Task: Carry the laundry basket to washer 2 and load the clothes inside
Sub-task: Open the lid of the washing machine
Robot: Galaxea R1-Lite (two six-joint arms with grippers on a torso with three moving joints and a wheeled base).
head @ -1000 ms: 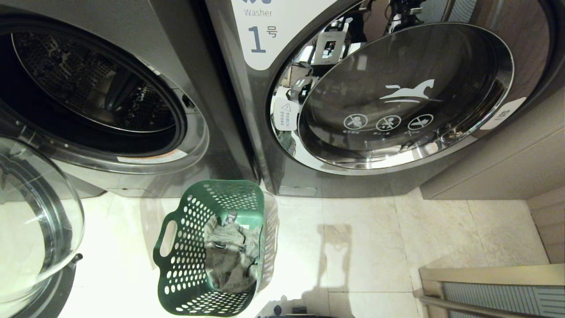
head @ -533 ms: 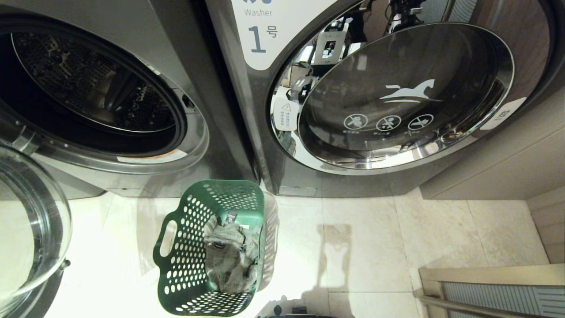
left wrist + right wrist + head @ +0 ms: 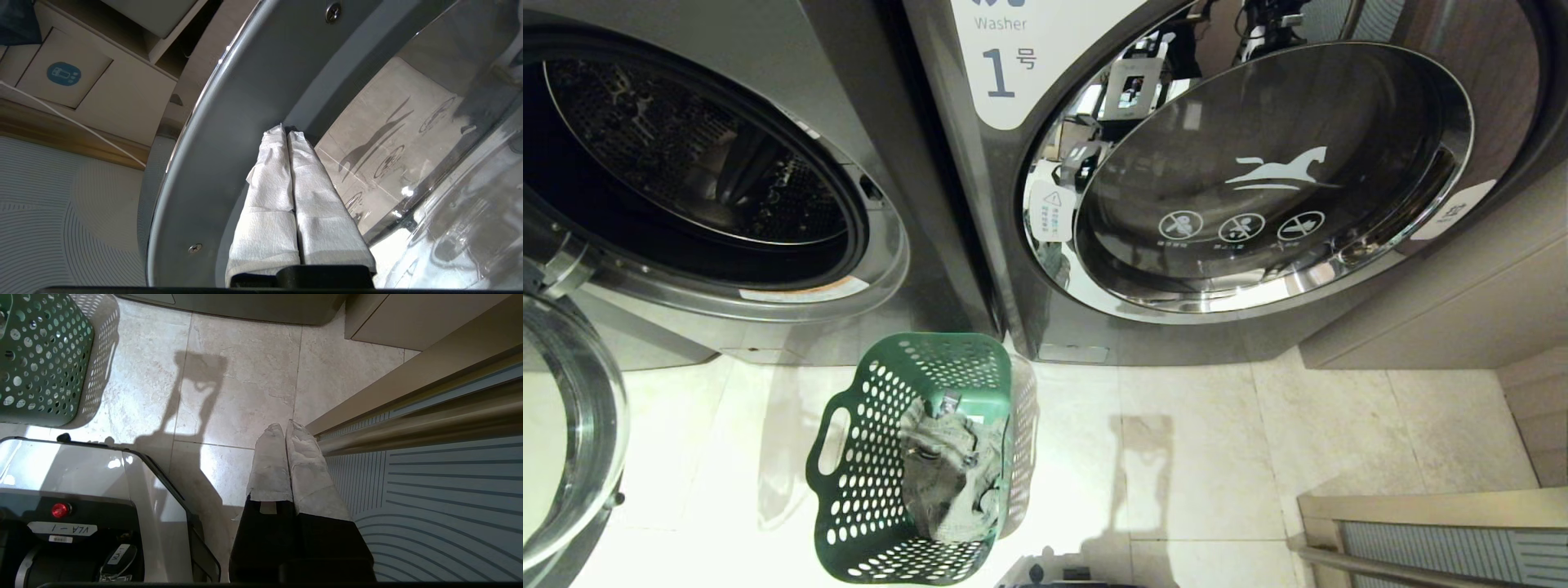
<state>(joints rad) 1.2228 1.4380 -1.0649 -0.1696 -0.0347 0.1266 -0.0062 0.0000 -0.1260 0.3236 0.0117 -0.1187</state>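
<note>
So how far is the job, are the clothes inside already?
Done: the laundry basket stands on the floor before the open washer. In hand: the shut left hand is at the door, on its inner frame. Left: the clothes lie in the basket, not loaded. The right hand hangs idle over the floor.

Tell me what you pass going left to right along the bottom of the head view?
Open glass washer door → green laundry basket holding the clothes → a shadow on the floor tiles → a striped panel with a rail.
</note>
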